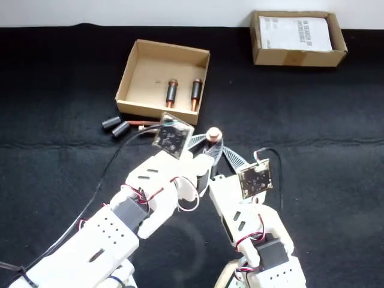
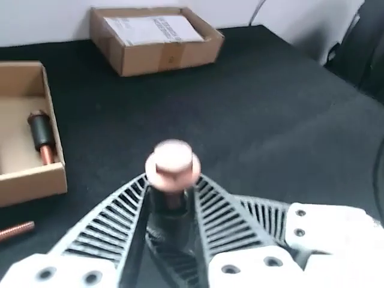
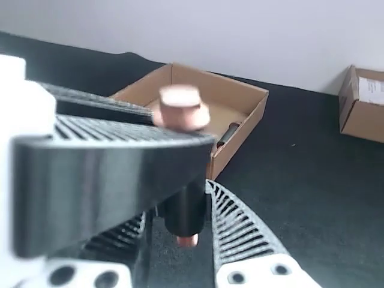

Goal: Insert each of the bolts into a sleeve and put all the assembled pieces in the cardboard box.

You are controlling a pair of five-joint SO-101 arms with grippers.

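Black cloth table point(image 1: 312, 198) under everything, white wall point(image 3: 240, 30) along the far edge. Toward the far left, an open cardboard box point(image 1: 127, 78), and lying inside it, side by side but apart, one assembled piece point(image 1: 172, 92) near the middle and a second assembled piece point(image 1: 195, 94) close to the right-hand wall, each a black sleeve around a copper shank. Just outside the near-left corner of that box, a loose sleeve point(image 1: 111, 123) and, right beside it, a second loose sleeve point(image 1: 121, 129), both on their sides. Next to those, along the box's near wall, a bare bolt point(image 1: 143, 125) flat on the cloth. Far off at the back right, a smaller box point(image 1: 282, 57) with a printed leaflet point(image 1: 295, 33) resting in it. Near the middle of the table, both arms meeting tip to tip. Between the opening fingers of the left gripper point(image 2: 173, 186): an upright held sleeve point(image 2: 171, 216) with a bolt pushed through it, copper bolt head point(image 2: 173, 162) seated on top just above the fingertips, bolt tip point(image 3: 187, 240) poking out underneath. Drawn in around the same sleeve from the opposite side, lower down than the left one: the right gripper point(image 3: 180, 207). Gripping it, not merely alongside.
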